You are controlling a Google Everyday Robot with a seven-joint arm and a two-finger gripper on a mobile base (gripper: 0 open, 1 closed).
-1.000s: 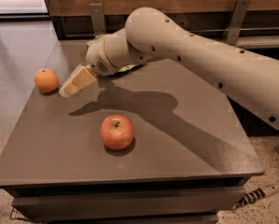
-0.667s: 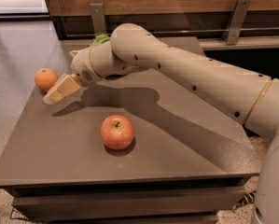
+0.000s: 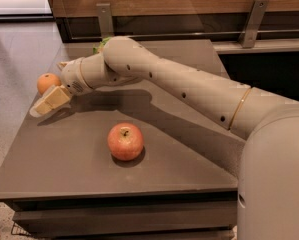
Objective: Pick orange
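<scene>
The orange [image 3: 46,82] is a small round fruit near the far left edge of the grey-brown table [image 3: 64,179]. My gripper [image 3: 43,105] is at the end of the cream arm that reaches across the table from the right. It points down and to the left, at the orange, close to the table's left edge. Its open fingers are on either side of the orange. The wrist hides the orange's right side. A larger red-yellow apple [image 3: 125,141] with a stem sits nearer the front, at the table's middle.
A green object [image 3: 100,45] peeks out behind the arm at the back of the table. A wooden panel with metal brackets [image 3: 104,18] runs along the back. Pale floor [image 3: 14,74] lies past the table's left edge.
The arm has swung left and down. The gripper has moved from right of the orange to around it, nearer the table's left edge. Orange and apple have not moved.
</scene>
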